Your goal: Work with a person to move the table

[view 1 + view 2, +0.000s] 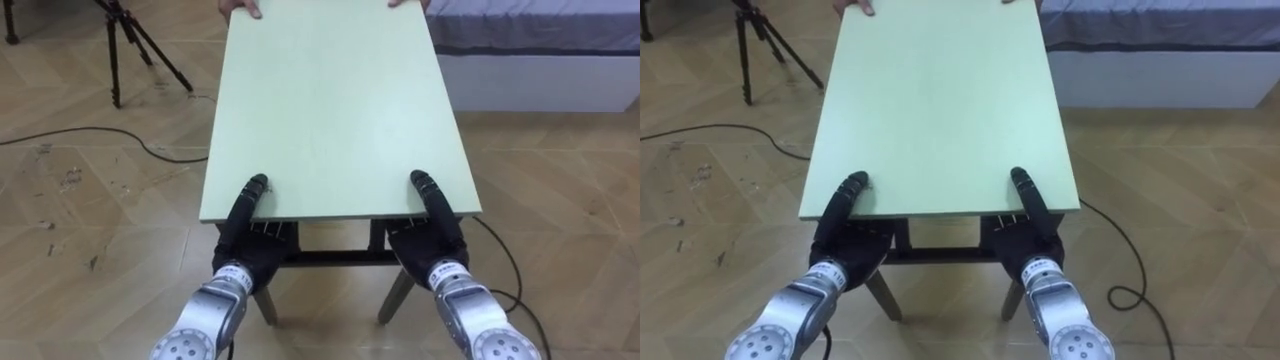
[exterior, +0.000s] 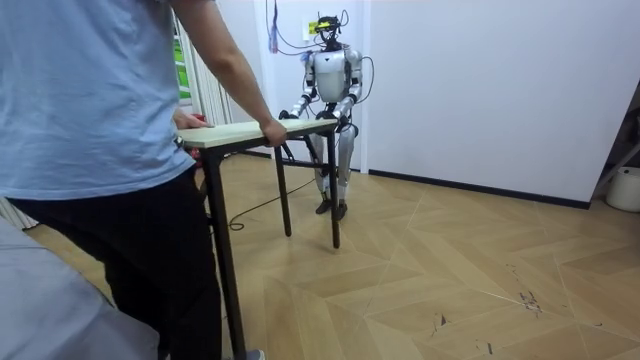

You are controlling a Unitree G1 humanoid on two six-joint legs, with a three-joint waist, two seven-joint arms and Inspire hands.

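Note:
A pale green table top (image 1: 330, 100) on dark legs stretches away from me. My left hand (image 1: 248, 245) clamps the near edge at its left, thumb on top and fingers underneath. My right hand (image 1: 432, 240) clamps the same edge at its right in the same way. At the far edge a person's hands (image 1: 240, 8) hold the table. In the room view the person (image 2: 90, 100) stands in the foreground gripping the table (image 2: 250, 132) by its end. I stand upright at the other end, close to a white wall.
A black tripod (image 1: 130, 40) stands on the wooden floor at the far left, with a dark cable (image 1: 100, 135) lying across the boards. A bed (image 1: 540, 45) with a white base runs along the far right. A white bucket (image 2: 625, 188) sits by the wall.

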